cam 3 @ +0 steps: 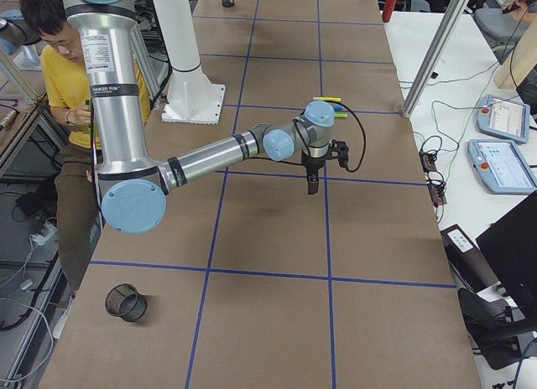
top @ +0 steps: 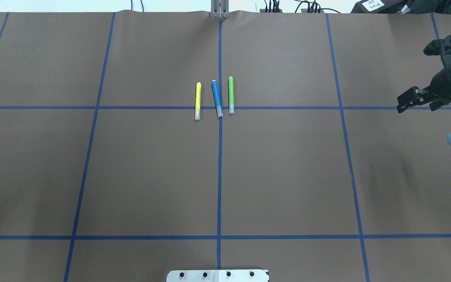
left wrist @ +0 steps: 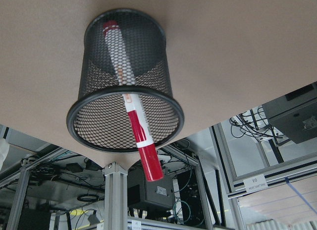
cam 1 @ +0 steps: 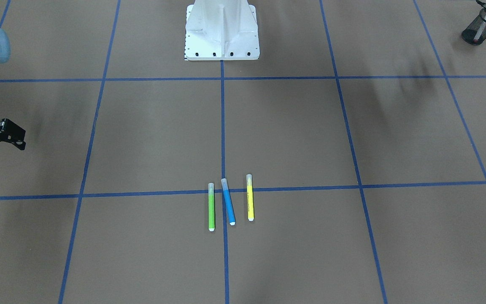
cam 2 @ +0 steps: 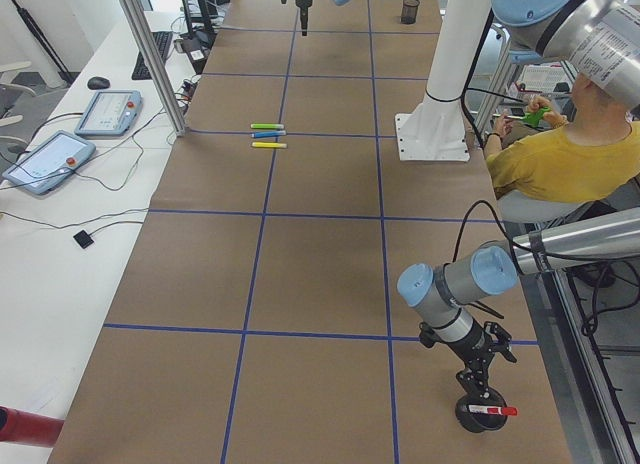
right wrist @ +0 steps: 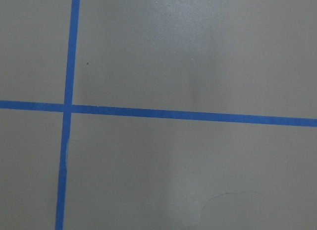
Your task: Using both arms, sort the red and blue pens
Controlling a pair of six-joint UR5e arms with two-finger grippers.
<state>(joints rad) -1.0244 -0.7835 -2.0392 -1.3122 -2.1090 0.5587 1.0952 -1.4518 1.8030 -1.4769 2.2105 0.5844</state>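
The red pen [left wrist: 133, 106] stands tilted in a black mesh cup [left wrist: 94, 116], its red end sticking out over the rim. In the exterior left view my left gripper [cam 2: 480, 379] hangs just above that cup [cam 2: 470, 421]; it is open. The blue pen [cam 1: 228, 202] lies on the table's centre line, between a green marker [cam 1: 211, 207] and a yellow marker [cam 1: 250, 197]. My right gripper [top: 416, 108] hovers open and holding nothing at the table's right side, far from the pens.
A second, empty mesh cup [cam 3: 126, 303] stands at the table's right end. The white pedestal [cam 1: 222, 33] is at the robot's edge. A person in a yellow shirt [cam 2: 560, 154] sits behind the robot. Blue tape lines grid the brown table [top: 288, 176].
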